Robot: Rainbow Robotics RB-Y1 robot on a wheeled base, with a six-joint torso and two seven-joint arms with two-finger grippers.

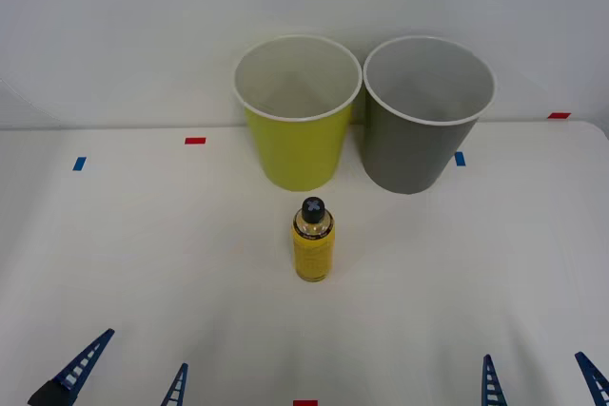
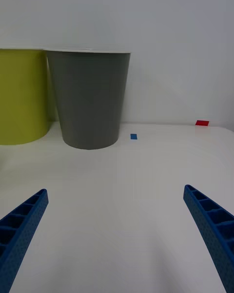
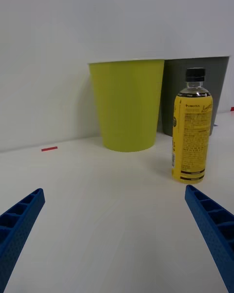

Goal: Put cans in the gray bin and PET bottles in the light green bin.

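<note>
bottle: the little yellow bottle (image 1: 313, 241) is standing up on the white table (image 1: 143, 273), just in front of the two bins, so either arm can reach it.
green bin: the light green bin (image 1: 296, 111) is waiting on the left, open at the top, maybe empty.
gray bin: the gray bin (image 1: 425, 116) is sitting right beside it.
left gripper: the left gripper (image 1: 124, 368) is hanging low near the table edge, fingers spread wide, holding nothing.
right gripper: the right gripper (image 1: 538, 377) is doing the same on its side.

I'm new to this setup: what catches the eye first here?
The small PET bottle with its yellow label, upright alone mid-table. Behind it, side by side by the wall, stand the light green bin and the gray bin. The left gripper and right gripper wait open at the near edge.
</note>
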